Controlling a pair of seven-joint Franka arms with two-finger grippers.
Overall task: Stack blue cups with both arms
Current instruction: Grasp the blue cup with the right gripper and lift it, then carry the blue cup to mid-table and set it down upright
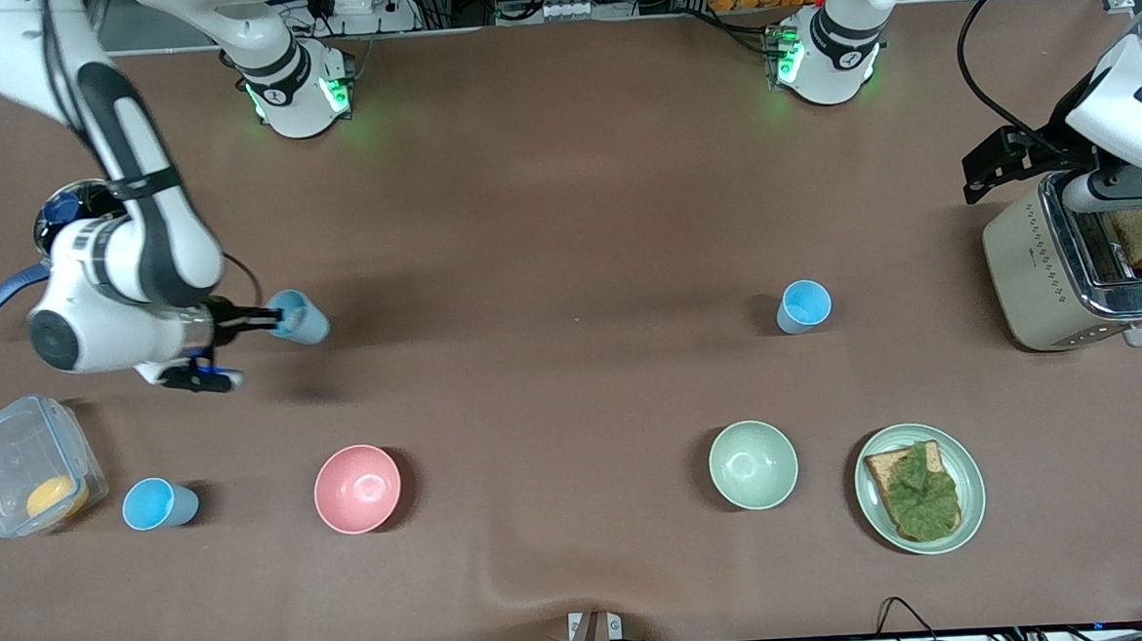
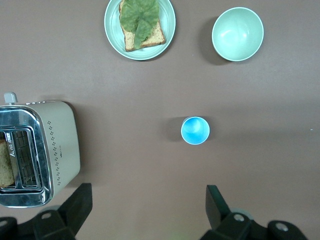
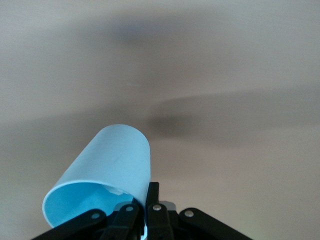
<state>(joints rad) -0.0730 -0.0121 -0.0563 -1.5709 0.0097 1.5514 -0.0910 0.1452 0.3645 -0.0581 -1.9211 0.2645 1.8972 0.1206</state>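
nearest my camera sat a round pale green plate (image 1: 970, 475) carrying a slice of brown bread topped with a green leaf (image 1: 917, 493), and in the same row a small pale green bowl (image 1: 753, 464), a pink bowl (image 1: 357, 488), one light-blue tapered plastic cup (image 1: 158, 504) standing upright, and a clear lidded plastic box (image 1: 30, 476) with something round and yellow (image 1: 56, 498) inside; both bowls looked bare inside. farther from the camera, toward the right arm's end of the table, the right gripper (image 1: 260, 319) had its fingers pinched shut on the rim wall of a second light-blue cup (image 1: 299, 317), one finger inside the mouth, with the cup held somewhat tilted above the table. i judged these cups light, thin-walled and smooth, so a rim pinch seemed the sensible hold, though a tilted cup could slip or flex if squeezed hard. a third light-blue cup (image 1: 805, 305) stood upright and empty toward the left arm's end, well apart from the others. the left gripper (image 2: 145, 210) waited over the table beside a cream and chrome toaster (image 1: 1067, 270) with toast (image 1: 1141, 235) in its slot, fingers spread wide and holding nothing.
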